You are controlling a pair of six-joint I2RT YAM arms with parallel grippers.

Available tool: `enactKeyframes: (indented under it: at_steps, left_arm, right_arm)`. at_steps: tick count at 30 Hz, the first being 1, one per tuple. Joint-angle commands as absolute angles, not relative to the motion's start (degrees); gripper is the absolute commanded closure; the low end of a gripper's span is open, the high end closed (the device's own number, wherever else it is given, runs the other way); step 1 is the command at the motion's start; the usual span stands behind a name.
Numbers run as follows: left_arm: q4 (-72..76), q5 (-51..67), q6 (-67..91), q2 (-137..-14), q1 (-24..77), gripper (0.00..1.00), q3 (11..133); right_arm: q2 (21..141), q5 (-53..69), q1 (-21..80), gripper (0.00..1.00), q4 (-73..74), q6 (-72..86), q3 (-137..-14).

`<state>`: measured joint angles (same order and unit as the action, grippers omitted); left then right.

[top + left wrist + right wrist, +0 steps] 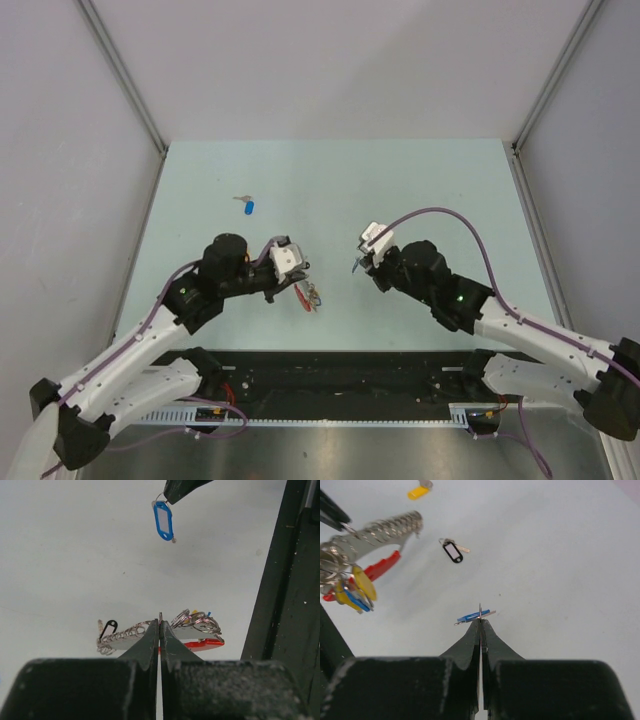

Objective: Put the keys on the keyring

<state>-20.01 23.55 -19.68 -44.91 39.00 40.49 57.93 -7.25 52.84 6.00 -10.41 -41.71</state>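
Two arms meet at mid-frame over the pale desk (pixel 420 190) in the overhead view. The left jaws are clenched on the keyring (pixel 200 642), biting its silver body edge-on. This seems meant to steady the ring and present it to the other arm. The right jaws, pinched tight on a blue-tagged key (pixel 472 615), hang it just right of the ring, apart from it, likely lining it up for threading. A bunch of yellow and blue keys (pixel 357 587) is strung on the ring, at the left edge of the right wrist view.

From overhead the ring is only a red-and-silver speck, but a loose blue key (pixel 249 207) shows at the desk's upper left, which neither wrist camera catches. Only the right wrist view shows a yellow key (pixel 417 492) at its top edge. It also shows the black oval tag (pixel 452 551) lying apart from the ring. The left wrist view shows the held key's tag face-on at top centre, where the right wrist view sees it edge-on.
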Motion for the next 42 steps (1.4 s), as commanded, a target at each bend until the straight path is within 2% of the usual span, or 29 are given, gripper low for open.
enactKeyframes:
  at_steps: [1,5,11,22,28,33,42]
  left_arm:
    - [-21.5,28.6,-26.0,-50.6,40.9,1.00,49.1]
    - [-24.7,24.1,-34.9,-55.8,44.8,1.00,53.8]
    - [-26.3,27.7,-39.6,-61.0,46.2,1.00,58.2]
    - [-18.6,32.3,-39.9,-56.1,46.3,1.00,53.2]
    - [-13.5,35.1,-36.9,-54.3,46.3,1.00,48.6]
    - [-2.2,33.3,-29.9,-55.4,46.3,1.00,42.7]
    - [8.9,32.5,-22.2,-68.9,48.0,1.00,40.3]
  right_arm:
    - [52.3,6.0,49.9,1.00,-3.8,-13.8,-38.9]
    - [50.9,14.8,46.5,1.00,-6.6,-13.5,-38.4]
    - [51.5,20.8,45.5,1.00,-6.5,-15.1,-38.9]
    - [51.6,26.5,46.1,1.00,-1.5,-17.0,-40.3]
    - [51.6,24.6,46.9,1.00,-1.5,-17.3,-40.3]
    - [50.7,19.7,46.9,1.00,1.7,-16.2,-40.3]
    - [47.7,4.0,47.4,1.00,3.8,-9.8,-36.8]
